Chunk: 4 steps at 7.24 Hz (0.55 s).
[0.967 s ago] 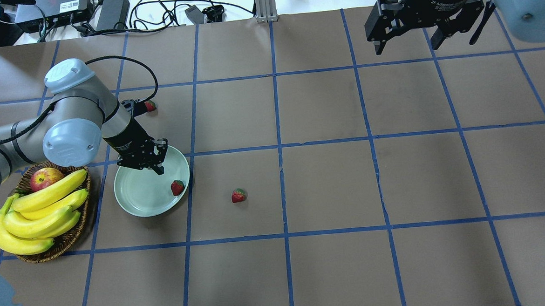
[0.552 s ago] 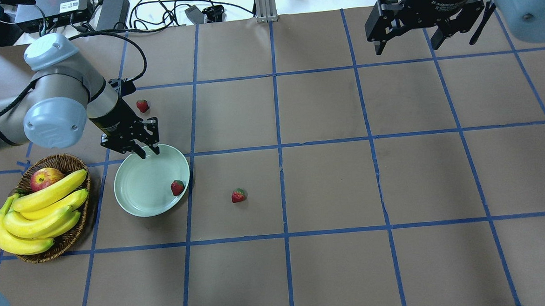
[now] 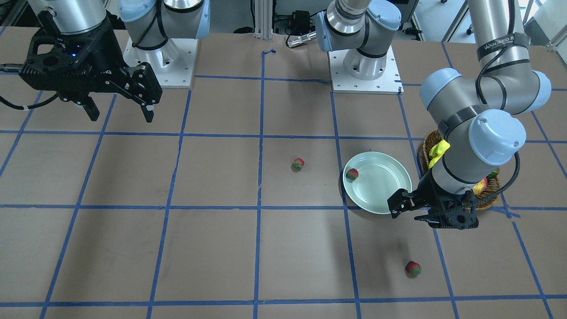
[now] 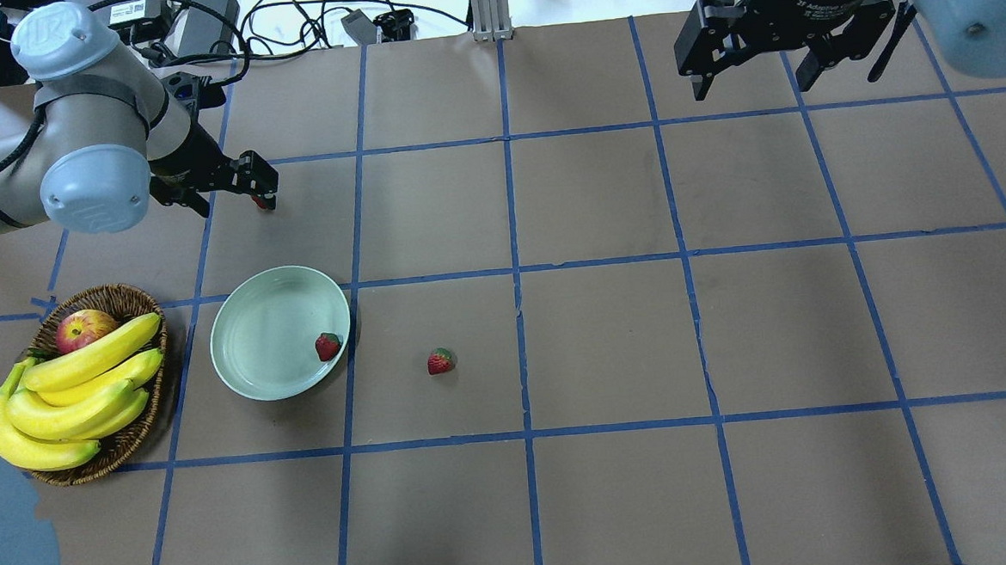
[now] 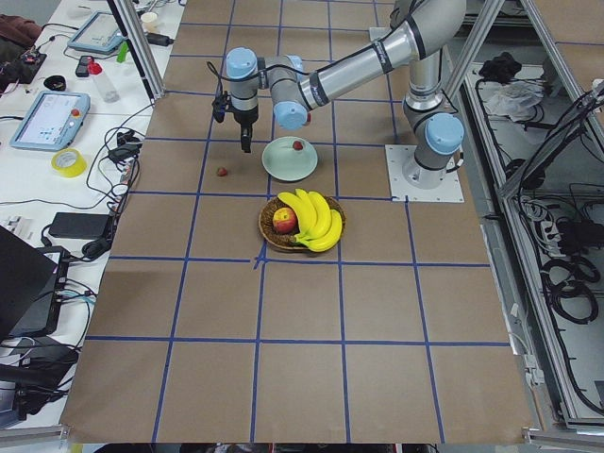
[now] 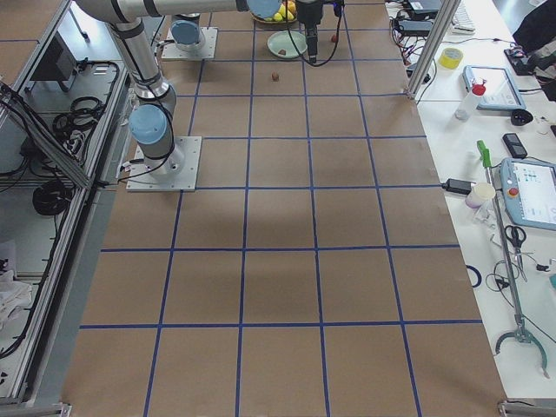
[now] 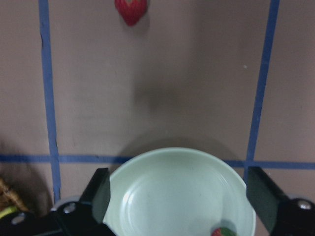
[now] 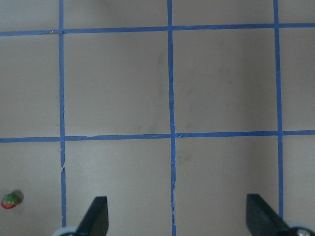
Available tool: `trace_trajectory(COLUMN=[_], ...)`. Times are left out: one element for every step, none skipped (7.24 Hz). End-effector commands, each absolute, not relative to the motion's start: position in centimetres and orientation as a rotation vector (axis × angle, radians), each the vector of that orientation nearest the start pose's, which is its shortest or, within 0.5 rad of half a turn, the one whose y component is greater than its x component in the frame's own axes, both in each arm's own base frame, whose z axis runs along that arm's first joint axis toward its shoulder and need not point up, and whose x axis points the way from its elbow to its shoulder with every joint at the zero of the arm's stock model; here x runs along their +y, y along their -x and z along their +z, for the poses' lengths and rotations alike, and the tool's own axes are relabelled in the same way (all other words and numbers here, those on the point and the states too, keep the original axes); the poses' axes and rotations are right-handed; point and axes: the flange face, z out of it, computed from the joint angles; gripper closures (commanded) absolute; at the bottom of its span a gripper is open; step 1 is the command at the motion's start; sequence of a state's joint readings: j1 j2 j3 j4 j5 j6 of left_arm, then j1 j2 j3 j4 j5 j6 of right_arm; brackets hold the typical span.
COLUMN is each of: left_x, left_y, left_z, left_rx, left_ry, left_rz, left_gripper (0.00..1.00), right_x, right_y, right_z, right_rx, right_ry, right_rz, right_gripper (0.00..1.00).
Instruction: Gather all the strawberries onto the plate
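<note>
Jaws, left: spread wide and empty. In the wrist view both fingers [image 7: 101,189] sit at the lower corners, with bare plate [image 7: 172,191] between them.
Jaws, right: spread as well, holding nothing, parked at the upper right of the overhead view.
Strawberries: first strawberry [image 4: 327,346] lies inside the plate against its right rim. Second strawberry [image 4: 440,361] sits on the bench [image 4: 609,337] just right of the plate. Third strawberry [image 3: 413,268] lies on the bench at the overhead's upper left, near the left jaws.
Why so: you have the left jaws spread beside the third strawberry, which I judge is to straddle it. The right arm probably hangs back to stay clear.
Hidden: overhead, the left jaws cover all but a red sliver of that berry — their height above it I cannot tell. The wrist view crops it at the top edge.
</note>
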State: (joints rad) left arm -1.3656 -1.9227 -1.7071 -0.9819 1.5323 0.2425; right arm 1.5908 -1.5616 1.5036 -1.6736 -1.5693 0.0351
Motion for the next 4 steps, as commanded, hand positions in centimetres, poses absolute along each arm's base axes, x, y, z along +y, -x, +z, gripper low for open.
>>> trace_trajectory(left_x=[-64.0, -64.7, -65.1, -65.8], left_y=[-0.4, -1.3, -1.5, -1.6], left_z=[25.9, 24.3, 22.6, 20.5], left_rx=[3.097, 3.102, 3.103, 3.109], left_ry=[-0.244, -0.227, -0.227, -0.225], left_rz=[-0.321, -0.324, -0.320, -0.302], left_gripper=[0.00, 0.00, 0.00, 0.00], right_x=[-50.7, -50.7, -50.7, -50.7], right_y=[-14.4, -14.4, -14.4, -14.4], right_z=[52.8, 52.8, 52.8, 52.8], right_rx=[3.126, 3.125, 3.125, 3.125], right_ry=[-0.021, -0.024, -0.024, -0.024], right_rz=[-0.252, -0.252, -0.252, -0.252], right_gripper=[0.00, 0.00, 0.00, 0.00])
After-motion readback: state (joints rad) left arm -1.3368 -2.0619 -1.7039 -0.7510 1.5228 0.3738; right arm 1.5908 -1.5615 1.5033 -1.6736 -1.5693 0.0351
